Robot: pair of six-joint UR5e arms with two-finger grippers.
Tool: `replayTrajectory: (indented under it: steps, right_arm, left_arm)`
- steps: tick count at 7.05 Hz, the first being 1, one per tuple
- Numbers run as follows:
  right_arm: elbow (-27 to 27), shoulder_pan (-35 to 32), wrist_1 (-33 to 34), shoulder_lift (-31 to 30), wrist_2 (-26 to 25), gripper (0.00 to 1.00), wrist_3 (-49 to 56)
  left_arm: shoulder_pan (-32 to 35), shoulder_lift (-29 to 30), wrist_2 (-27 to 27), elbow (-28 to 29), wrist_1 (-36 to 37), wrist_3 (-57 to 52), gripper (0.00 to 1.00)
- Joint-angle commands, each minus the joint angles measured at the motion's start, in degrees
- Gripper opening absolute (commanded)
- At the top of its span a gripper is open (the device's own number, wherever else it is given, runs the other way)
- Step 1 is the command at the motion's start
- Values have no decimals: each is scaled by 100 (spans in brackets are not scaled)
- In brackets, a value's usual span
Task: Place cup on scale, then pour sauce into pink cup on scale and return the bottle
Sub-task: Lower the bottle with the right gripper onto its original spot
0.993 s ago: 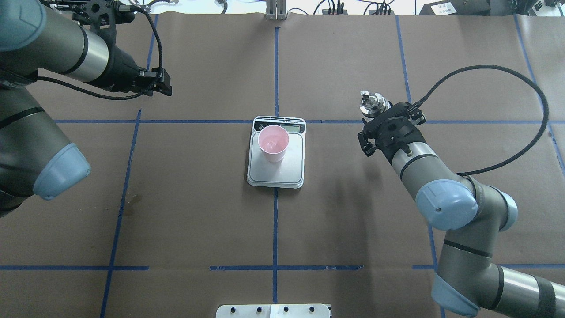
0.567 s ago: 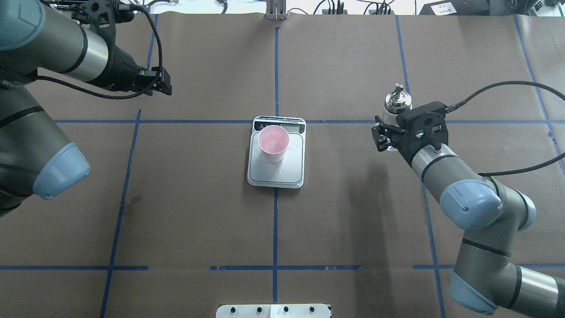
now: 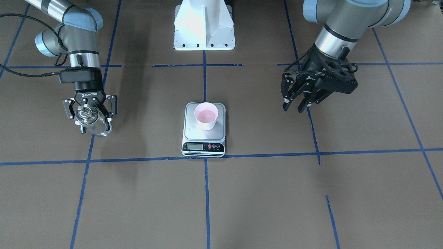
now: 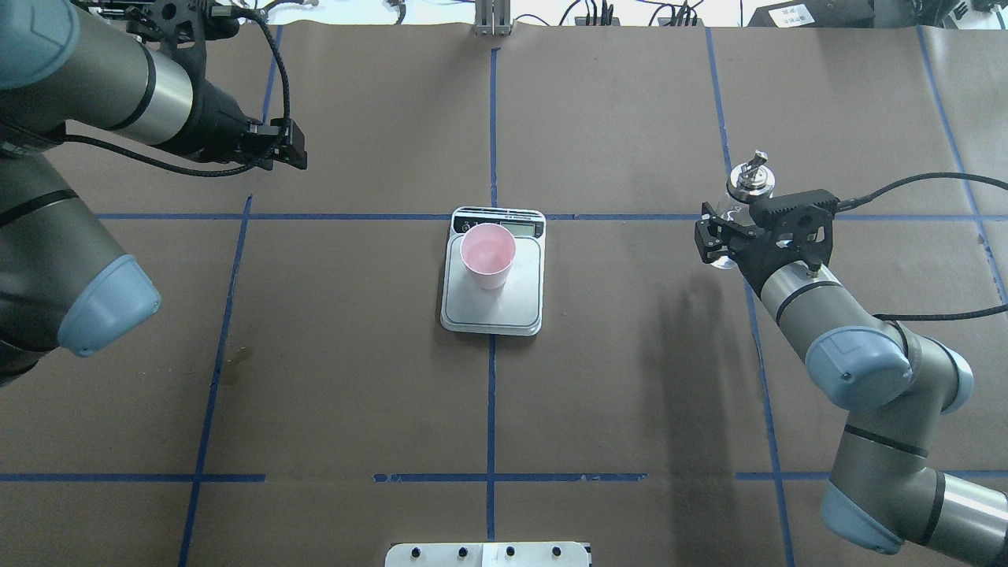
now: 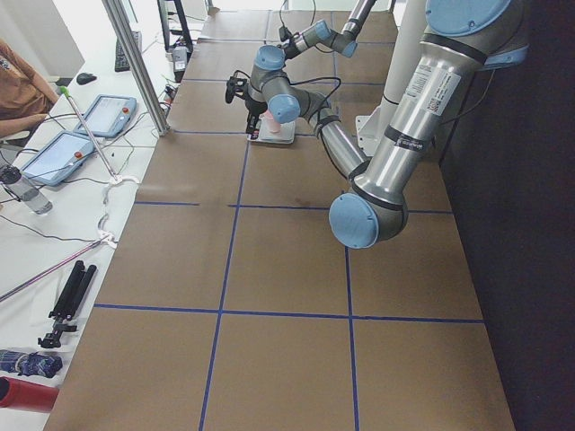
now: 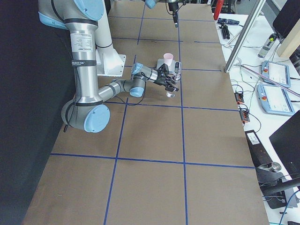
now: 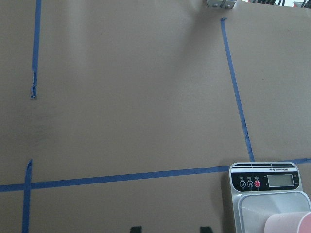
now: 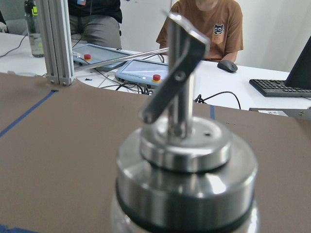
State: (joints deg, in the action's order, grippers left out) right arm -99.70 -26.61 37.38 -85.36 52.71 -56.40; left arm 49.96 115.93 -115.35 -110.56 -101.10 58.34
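Observation:
The pink cup point(image 4: 488, 253) stands upright on the far part of the scale point(image 4: 492, 311), at the table's middle. Both also show in the front view, the cup point(image 3: 206, 116) behind the scale's display strip point(image 3: 203, 147). My right gripper point(image 4: 728, 236) is shut on the glass bottle point(image 4: 748, 187), well to the right of the scale. The bottle's silver pourer top point(image 8: 184, 160) fills the right wrist view. I cannot make out the sauce inside. My left gripper point(image 3: 296, 103) is open and empty, far left of the scale, which sits in a corner of its wrist view point(image 7: 269, 182).
Blue tape lines cross the brown table cover. The white robot base point(image 3: 204, 27) stands at the near edge. An aluminium post point(image 8: 56, 41), tablets and a seated person point(image 8: 204, 24) are beyond the far edge.
My right arm has carried the bottle further right, away from the scale, and turned it from tipped to nearly upright. The left arm, cup and scale have not moved.

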Motion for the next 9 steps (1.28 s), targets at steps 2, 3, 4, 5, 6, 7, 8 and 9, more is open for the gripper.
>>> replayTrajectory:
  steps: [2, 3, 4, 5, 6, 7, 8, 9]
  right_arm:
    - [1030, 95, -1242, 125, -777, 0, -99]
    - [961, 103, -1251, 134, -832, 0, -108]
    - [1013, 103, -1251, 73, -910, 0, -117]
    - [1040, 138, -1242, 55, -981, 0, -117]
    - [1040, 173, -1242, -24, -955, 0, -117]
    - [1022, 191, -1251, -68, -955, 0, -134]
    - [1014, 200, -1251, -68, -946, 0, -143]
    - [996, 235, -1242, -68, -946, 0, -143]
  left_arm:
    - [-4, 8, 4, 17, -7, -7, 50]
    - [-4, 8, -5, 17, -7, -7, 50]
    - [-4, 8, 4, 17, 2, -7, 50]
    - [-4, 8, -5, -1, 11, -7, 50]
    - [-13, 17, -5, -1, 11, -7, 50]
    - [-13, 8, 4, -1, 11, -7, 50]
    - [-13, 8, 4, -1, 11, -7, 50]
    - [-13, 17, 4, -1, 11, -7, 50]
